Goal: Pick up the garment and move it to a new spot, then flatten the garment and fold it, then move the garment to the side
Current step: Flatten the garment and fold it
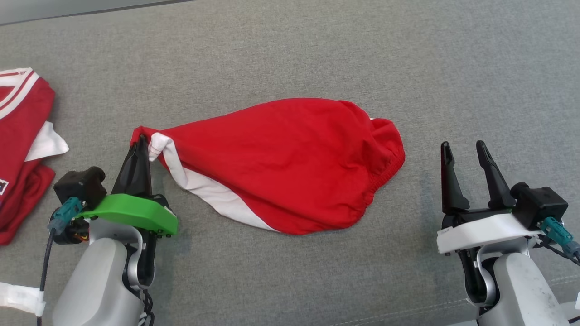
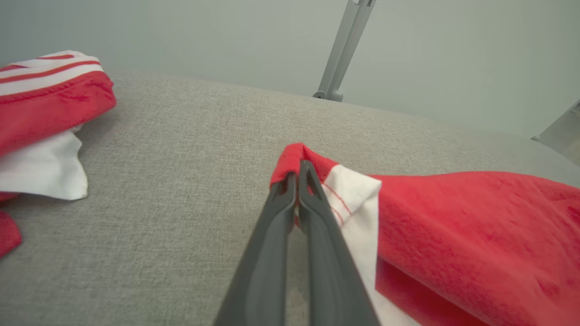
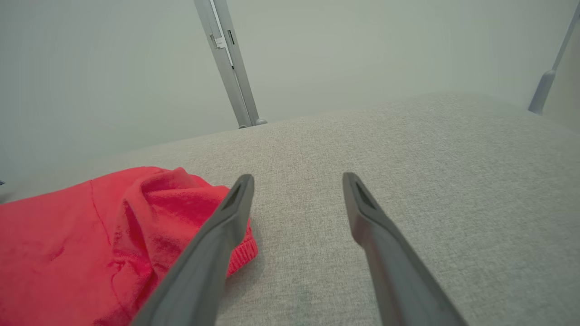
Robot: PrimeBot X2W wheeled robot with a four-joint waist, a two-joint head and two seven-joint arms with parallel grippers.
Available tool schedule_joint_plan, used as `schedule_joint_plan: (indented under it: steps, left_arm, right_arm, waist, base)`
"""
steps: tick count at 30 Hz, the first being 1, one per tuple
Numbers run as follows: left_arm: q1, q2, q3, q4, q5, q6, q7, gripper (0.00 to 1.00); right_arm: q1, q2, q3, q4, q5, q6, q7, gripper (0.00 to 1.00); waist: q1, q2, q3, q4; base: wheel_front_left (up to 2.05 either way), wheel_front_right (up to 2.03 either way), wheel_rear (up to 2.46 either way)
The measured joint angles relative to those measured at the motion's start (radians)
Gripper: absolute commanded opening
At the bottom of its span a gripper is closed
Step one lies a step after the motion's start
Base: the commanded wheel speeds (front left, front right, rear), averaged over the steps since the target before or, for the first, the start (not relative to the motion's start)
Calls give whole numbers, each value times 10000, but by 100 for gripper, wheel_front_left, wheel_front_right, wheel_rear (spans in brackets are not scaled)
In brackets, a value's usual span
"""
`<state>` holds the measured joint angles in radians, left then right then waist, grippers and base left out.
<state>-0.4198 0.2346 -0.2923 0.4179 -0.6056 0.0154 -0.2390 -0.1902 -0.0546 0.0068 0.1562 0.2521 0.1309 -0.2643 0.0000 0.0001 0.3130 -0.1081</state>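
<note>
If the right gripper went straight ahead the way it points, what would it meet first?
Likely only the bare gray surface ahead of the right gripper; the red garment lies left of that line.

No writing, number or brand can be read in any view, and the red and white garment (image 1: 290, 163) bears no legible mark. On the other red garment (image 1: 20, 136), at the left edge of the head view, sits a small dark patch (image 1: 2, 186), cut off by the frame and too small to read.
</note>
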Motion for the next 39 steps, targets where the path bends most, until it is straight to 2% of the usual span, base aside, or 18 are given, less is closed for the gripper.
schedule_joint_plan:
  steps: [1, 4, 8, 13, 20, 29, 39]
  left_arm:
    - [26, 8, -15, 75, 36, -6, -17, 100]
    - [170, 102, -109, 132, 474, 73, -92, 100]
    - [464, 219, 117, -276, 1022, 476, -186, 100]
    - [1145, 153, 708, -1896, 1822, 821, -190, 100]
    - [2321, 38, 920, -3588, 2823, 995, -190, 100]
    - [3632, 128, 648, -4167, 3016, 1070, -150, 100]
    - [3840, 132, 491, -4169, 2984, 1091, 13, 100]
  right_arm:
    - [-27, -6, 2, 2, -8, 0, 0, 100]
    - [-50, -50, 6, 2, -75, 0, 0, 100]
    - [-48, -138, 29, -23, -184, 0, 0, 100]
    - [-3, -230, 115, -119, -276, 0, 0, 100]
    - [231, -318, 286, -199, -439, 0, 113, 100]
    - [973, -249, 305, -326, -537, 0, 339, 100]
    - [1241, -182, 322, -493, -546, 0, 518, 100]
  waist:
    - [0, 0, 10, 48]
    - [0, 0, -55, 150]
    - [0, 0, -295, 231]
    - [0, 0, -665, 346]
    - [0, 0, -1187, 484]
    - [0, 0, -1880, 597]
    - [0, 0, -2190, 673]
  base:
    - [0, 0, 0]
    - [0, 0, 0]
    - [0, 0, 0]
    - [0, 0, 0]
    - [0, 0, 0]
    - [0, 0, 0]
    - [0, 0, 0]
